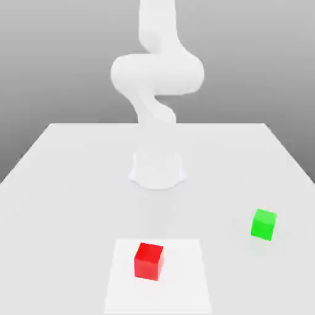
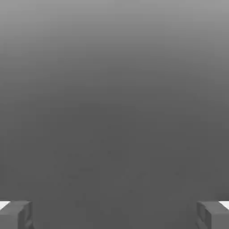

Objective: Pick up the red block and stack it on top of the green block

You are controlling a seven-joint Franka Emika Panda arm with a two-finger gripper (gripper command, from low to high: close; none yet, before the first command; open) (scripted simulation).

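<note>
The red block (image 1: 148, 262) sits on a white patch (image 1: 181, 280) toward the worktop's (image 1: 80, 203) near edge; the green block (image 1: 263, 224) rests by its edge on the exterior view's right; the claw (image 2: 114, 217) is released, fingers spread

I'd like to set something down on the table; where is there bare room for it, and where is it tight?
The table is bare between the arm's base and the white patch, and between that patch and the green block. Nowhere is really crowded; the red block takes up part of the white patch.
</note>
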